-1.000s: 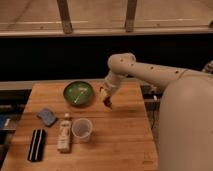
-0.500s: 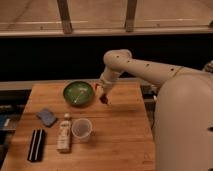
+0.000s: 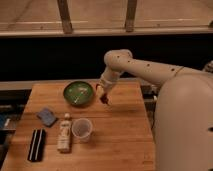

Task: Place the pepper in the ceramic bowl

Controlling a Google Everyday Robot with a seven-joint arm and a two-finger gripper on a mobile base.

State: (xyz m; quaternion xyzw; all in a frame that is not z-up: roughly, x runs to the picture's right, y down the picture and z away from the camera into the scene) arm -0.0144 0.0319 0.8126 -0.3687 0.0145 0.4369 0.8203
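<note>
Pepper (image 3: 105, 100) is pinched tight in your pincer (image 3: 104, 96), dangling just beside the rim of the green ceramic bowl (image 3: 72, 98) on the arm's side, so it's over the wooden counter (image 3: 122, 142) and not over the bowl. The bowl itself has nothing in it but pale marks on the glaze. Toward the front of the counter you've got a translucent cup (image 3: 82, 128) next to a white bottle (image 3: 65, 133), plus a blue pad (image 3: 47, 116) and a black bar (image 3: 36, 145) near the corner.
</note>
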